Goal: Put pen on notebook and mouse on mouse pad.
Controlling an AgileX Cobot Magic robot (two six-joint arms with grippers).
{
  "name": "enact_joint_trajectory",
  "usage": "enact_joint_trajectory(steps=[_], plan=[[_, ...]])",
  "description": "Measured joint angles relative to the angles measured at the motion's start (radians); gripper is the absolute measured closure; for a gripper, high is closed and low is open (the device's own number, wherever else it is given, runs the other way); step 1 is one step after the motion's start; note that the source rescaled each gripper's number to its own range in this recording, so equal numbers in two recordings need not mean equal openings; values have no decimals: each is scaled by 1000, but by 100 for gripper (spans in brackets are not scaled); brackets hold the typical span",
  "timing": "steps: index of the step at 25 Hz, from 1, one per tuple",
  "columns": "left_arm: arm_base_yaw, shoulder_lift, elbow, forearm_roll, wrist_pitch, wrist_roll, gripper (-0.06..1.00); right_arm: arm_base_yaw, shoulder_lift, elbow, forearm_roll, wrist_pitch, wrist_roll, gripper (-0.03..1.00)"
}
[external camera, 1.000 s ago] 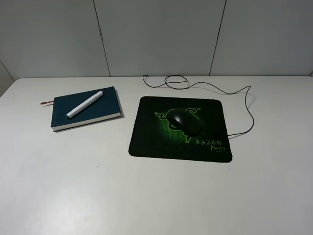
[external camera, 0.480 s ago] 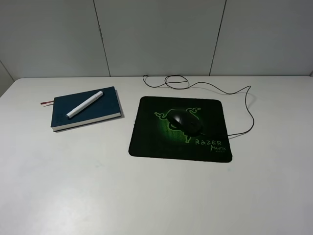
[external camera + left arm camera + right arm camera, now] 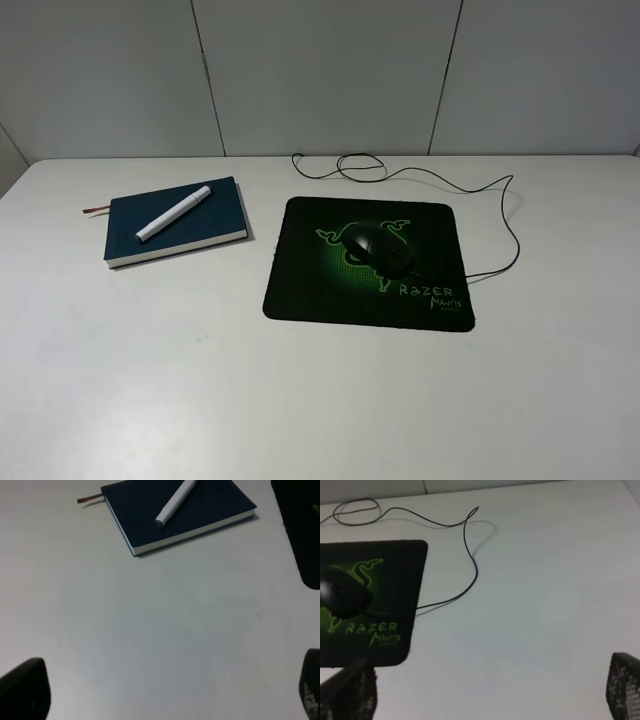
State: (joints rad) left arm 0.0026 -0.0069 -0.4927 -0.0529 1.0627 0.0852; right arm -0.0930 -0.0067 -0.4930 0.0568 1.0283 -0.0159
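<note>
Both the left pincer [image 3: 165, 695] and right pincer [image 3: 490, 690] are held spread and empty above the matte white worktop [image 3: 320, 400]. The slim white pen [image 3: 173, 213] lies on the teal hardcover notebook [image 3: 200, 228]; being round, it could be rolled off if nudged. The glossy mouse [image 3: 380, 247] sits on the black mouse pad [image 3: 300, 290].

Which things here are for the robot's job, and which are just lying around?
For the job:
- pen
- notebook
- mouse
- mouse pad

Just there:
- mouse's cable
- red ribbon bookmark
- white table
</note>
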Motion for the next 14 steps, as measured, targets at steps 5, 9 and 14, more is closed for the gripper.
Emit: enact_joint_trajectory(steps=[5, 9, 14], plan=[[0, 0, 0, 0, 0, 0, -6, 0, 0, 0, 0, 0, 0, -3], [0, 0, 0, 0, 0, 0, -6, 0, 0, 0, 0, 0, 0, -3], [0, 0, 0, 0, 0, 0, -6, 0, 0, 0, 0, 0, 0, -3]])
